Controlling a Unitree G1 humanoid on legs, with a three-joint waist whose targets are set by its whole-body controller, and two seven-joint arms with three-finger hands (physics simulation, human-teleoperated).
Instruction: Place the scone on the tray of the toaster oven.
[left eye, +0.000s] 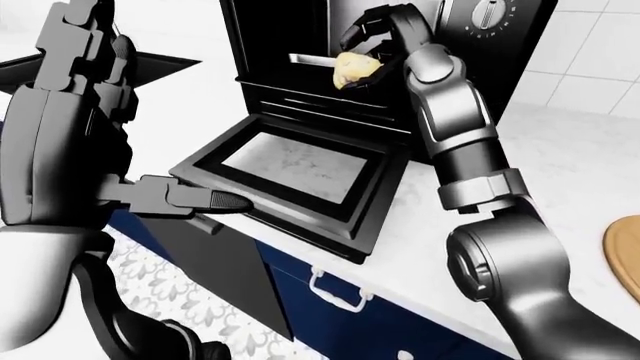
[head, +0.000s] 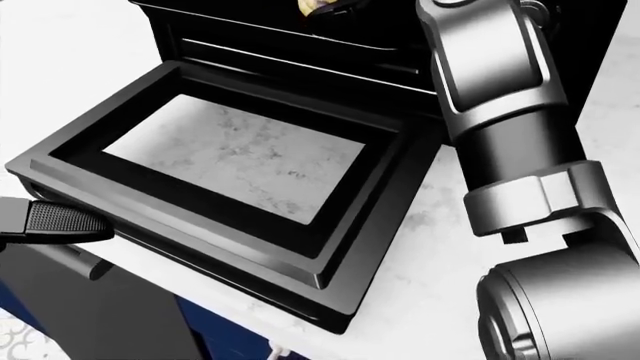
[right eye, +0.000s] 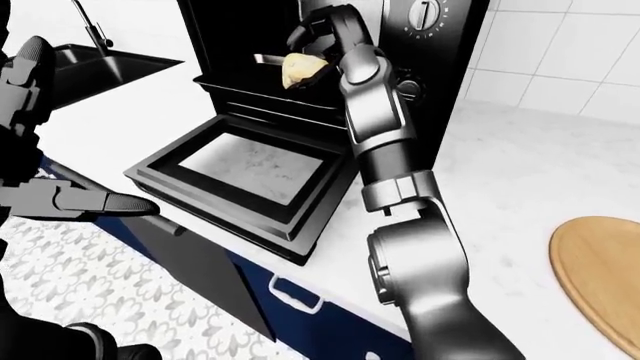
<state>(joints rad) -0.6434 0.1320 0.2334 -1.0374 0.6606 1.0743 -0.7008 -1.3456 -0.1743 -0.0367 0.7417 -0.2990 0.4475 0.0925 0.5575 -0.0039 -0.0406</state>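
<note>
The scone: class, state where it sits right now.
In the left-eye view the scone is near the top centre, inside the open toaster oven, under the fingers of the right robot hand and above the lowered door.
</note>
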